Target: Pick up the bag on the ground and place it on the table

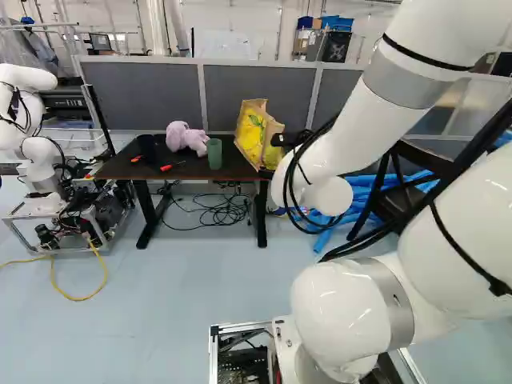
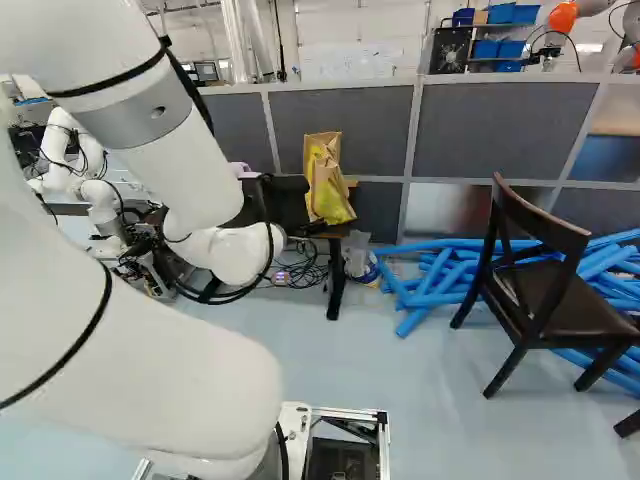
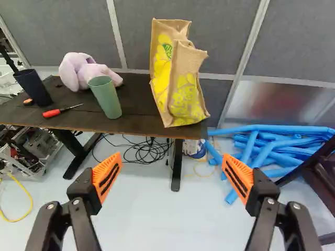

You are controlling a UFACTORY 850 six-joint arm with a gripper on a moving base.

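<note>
Hand (image 2: 287,203) stands open, two fingers (image 3: 107,178) apart, facing one bag (image 3: 180,83) and two cups (image 3: 106,98) on one table (image 3: 138,115).

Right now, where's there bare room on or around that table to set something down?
On the table, the widest bare patch lies between the green cup and the bag; a smaller one between that cup and the screwdriver. The floor in front is bare too. It's crowded where the plush toy sits behind the cup, and underneath, with cables.

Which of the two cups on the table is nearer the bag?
The green cup, in front of the plush toy; the dark cup is at the end of the table away from the bag.
</note>
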